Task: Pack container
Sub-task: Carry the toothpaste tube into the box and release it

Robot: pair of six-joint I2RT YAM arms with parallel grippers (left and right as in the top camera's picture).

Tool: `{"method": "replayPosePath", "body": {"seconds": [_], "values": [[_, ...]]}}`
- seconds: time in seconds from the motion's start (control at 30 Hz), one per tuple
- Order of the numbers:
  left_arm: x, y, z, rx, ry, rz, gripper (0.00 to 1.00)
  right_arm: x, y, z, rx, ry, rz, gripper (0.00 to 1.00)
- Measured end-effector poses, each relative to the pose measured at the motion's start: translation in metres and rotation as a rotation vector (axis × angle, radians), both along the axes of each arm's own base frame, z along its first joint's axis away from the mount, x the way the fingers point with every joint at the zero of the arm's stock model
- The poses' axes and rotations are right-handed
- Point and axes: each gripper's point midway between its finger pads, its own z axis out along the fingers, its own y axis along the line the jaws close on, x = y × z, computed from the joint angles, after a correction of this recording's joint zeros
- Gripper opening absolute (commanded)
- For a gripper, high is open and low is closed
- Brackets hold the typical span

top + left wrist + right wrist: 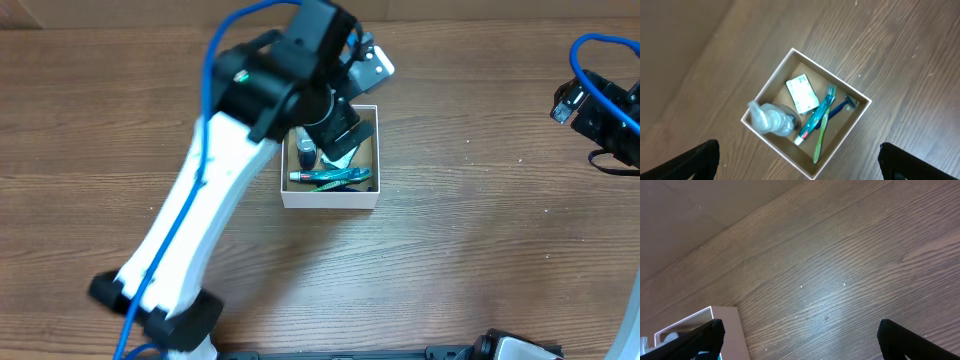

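Container (pixel 845 125) free all sides on table (pixel 840 255); L jaws open above; R jaws open, seemingly well apart.

A white-and-green carton (pixel 802 93) lies beside a clear bottle (pixel 771 120). A teal tube (pixel 815 118), green toothbrush (pixel 821 137) and blue razor (pixel 844 105) overlap above the wooden table (pixel 900 60).

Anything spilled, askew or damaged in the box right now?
Nothing much stands out. The bottle, small carton, tube, toothbrush and razor all lie loose inside the container, the bottle's top sticking out over its rim. No spill or damage is visible.
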Motion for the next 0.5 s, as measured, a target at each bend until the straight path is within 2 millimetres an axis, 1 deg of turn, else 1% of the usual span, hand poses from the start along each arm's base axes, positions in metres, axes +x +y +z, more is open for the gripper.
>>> {"method": "replayPosePath", "body": {"seconds": [0.03, 0.07, 0.1, 0.23, 0.3, 0.37, 0.4, 0.43, 0.47, 0.5], "values": [[-0.009, 0.006, 0.008, -0.005, -0.001, 0.005, 1.00, 0.000, 0.000, 0.000, 0.000, 0.000, 0.000, 1.00], [-0.018, 0.012, 0.009, 0.004, 0.020, 0.013, 1.00, 0.000, 0.000, 0.000, 0.000, 0.000, 0.000, 1.00], [-0.024, 0.016, 0.008, 0.013, 0.036, 0.016, 1.00, 0.000, 0.000, 0.000, 0.000, 0.000, -0.001, 1.00], [-0.045, 0.039, -0.008, 0.116, 0.138, 0.044, 1.00, 0.000, 0.000, 0.000, 0.001, 0.000, 0.000, 1.00], [-0.046, 0.050, -0.010, 0.121, 0.168, 0.094, 1.00, 0.000, 0.000, 0.000, 0.000, 0.000, -0.001, 1.00], [-0.041, 0.063, -0.007, 0.102, 0.168, 0.162, 1.00, 0.000, 0.000, 0.000, 0.001, 0.000, -0.001, 1.00], [-0.038, 0.077, 0.000, 0.085, 0.157, 0.215, 1.00, 0.000, 0.000, 0.000, 0.000, 0.000, 0.000, 1.00], [-0.037, 0.082, 0.003, 0.079, 0.150, 0.233, 1.00, 0.000, 0.000, 0.000, 0.001, 0.001, -0.001, 1.00], [-0.034, 0.093, 0.010, 0.058, 0.130, 0.277, 1.00, 0.000, 0.000, 0.000, 0.001, 0.000, -0.001, 1.00], [-0.029, 0.110, 0.026, 0.015, 0.070, 0.334, 1.00, 0.000, 0.000, 0.000, 0.000, 0.000, 0.000, 1.00]]}}
